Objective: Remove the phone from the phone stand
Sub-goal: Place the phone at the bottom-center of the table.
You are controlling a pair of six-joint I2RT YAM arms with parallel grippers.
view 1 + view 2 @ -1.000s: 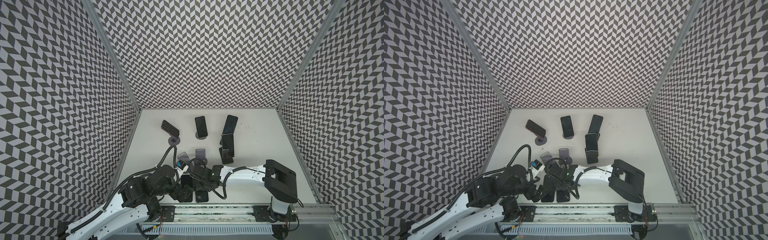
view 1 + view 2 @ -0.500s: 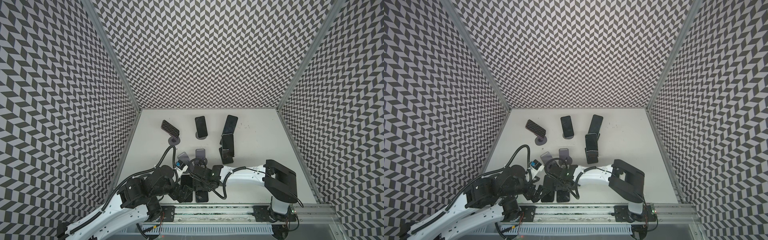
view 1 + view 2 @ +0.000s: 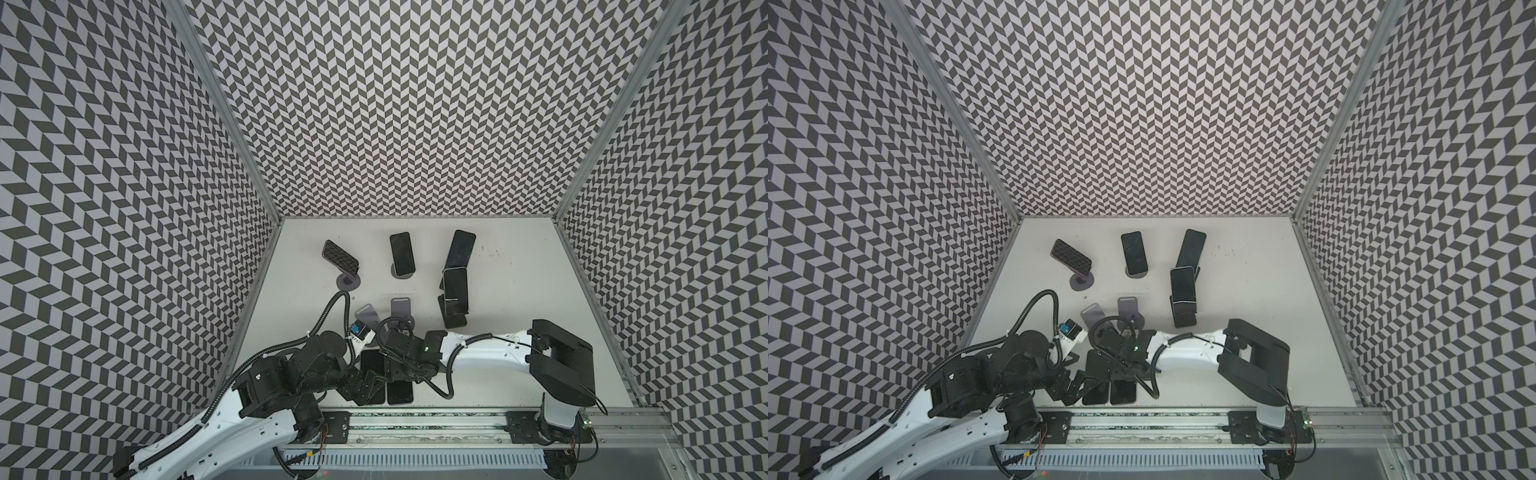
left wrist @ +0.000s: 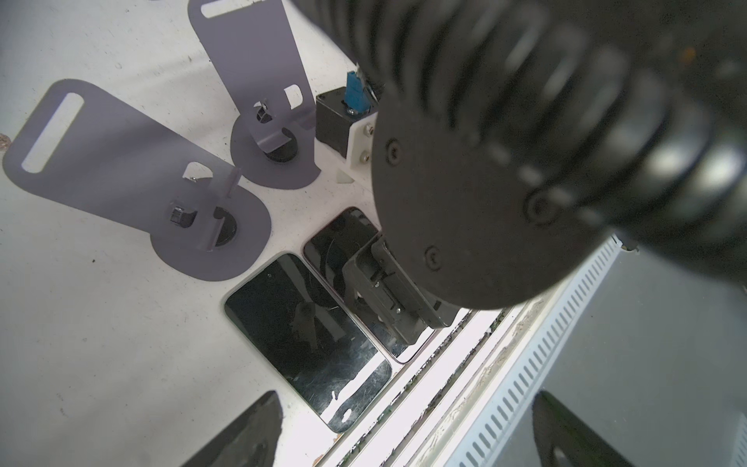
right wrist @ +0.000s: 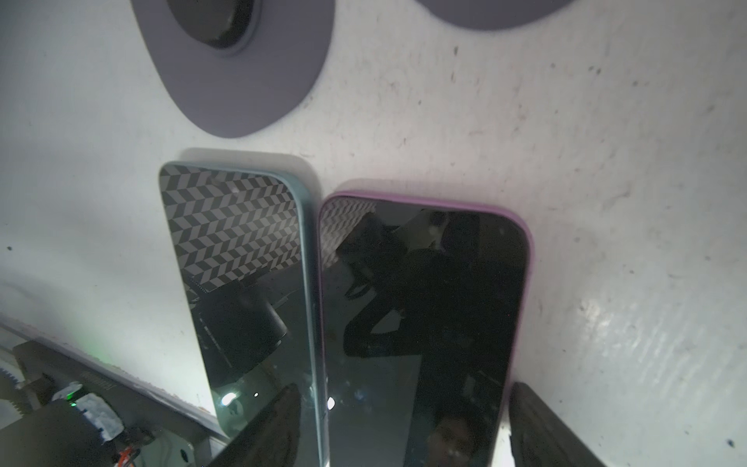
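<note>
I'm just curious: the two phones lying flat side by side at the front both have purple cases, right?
Not both. The right wrist view shows the purple-cased phone lying flat beside a phone with a light blue case, side by side at the front.

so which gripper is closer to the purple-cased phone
Right. The right gripper straddles the purple-cased phone, a finger on each side; the left gripper sits open by the end of the teal-cased phone beside it.

Wall [image 3: 395, 104] black-white chevron; table [image 3: 519, 270] white; stand [image 4: 113, 153] grey-violet; teal-cased phone [image 5: 242, 283]; purple-cased phone [image 5: 424, 303].
</note>
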